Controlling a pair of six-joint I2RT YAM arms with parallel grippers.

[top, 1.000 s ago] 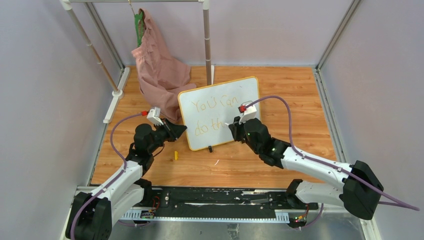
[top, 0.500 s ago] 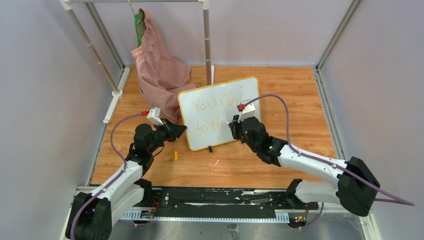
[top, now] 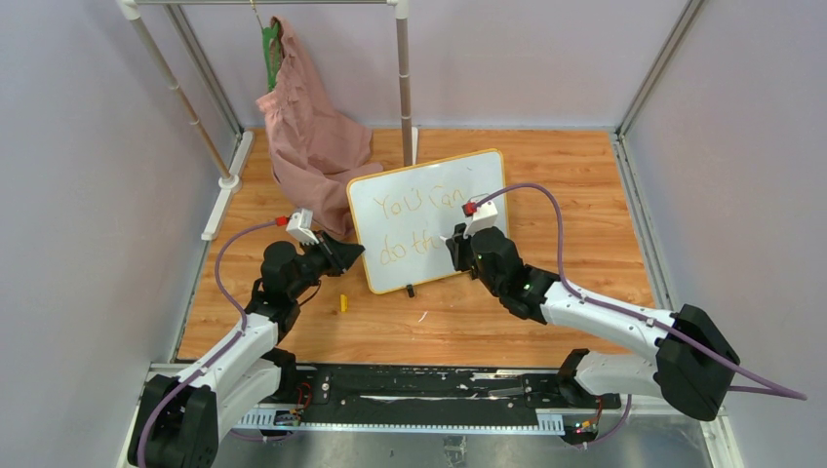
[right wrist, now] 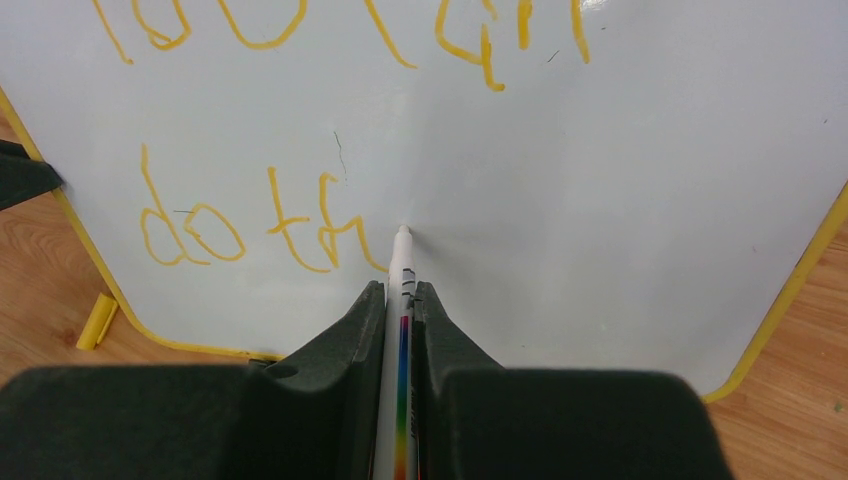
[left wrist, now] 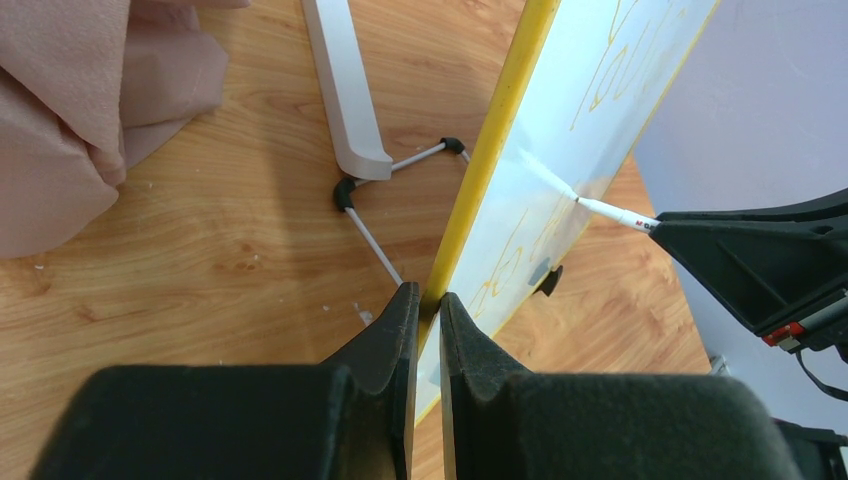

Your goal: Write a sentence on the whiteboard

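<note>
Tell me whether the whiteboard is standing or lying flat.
Standing: the whiteboard is propped on its wire stand, and the left tool grips its edge.

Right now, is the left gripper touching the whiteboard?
Touching. The left wrist view shows the left gripper shut on the whiteboard, its yellow frame edge pinched between the jaws with no gap.

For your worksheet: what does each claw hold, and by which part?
Left claw: whiteboard, by its yellow side edge. Right claw: marker, by its barrel.

Yellow-framed whiteboard [top: 395, 273] stands upright on wood table, maybe leaning back, w/ unfinished orange sentence [top: 419, 203]: "You can do th".
</note>
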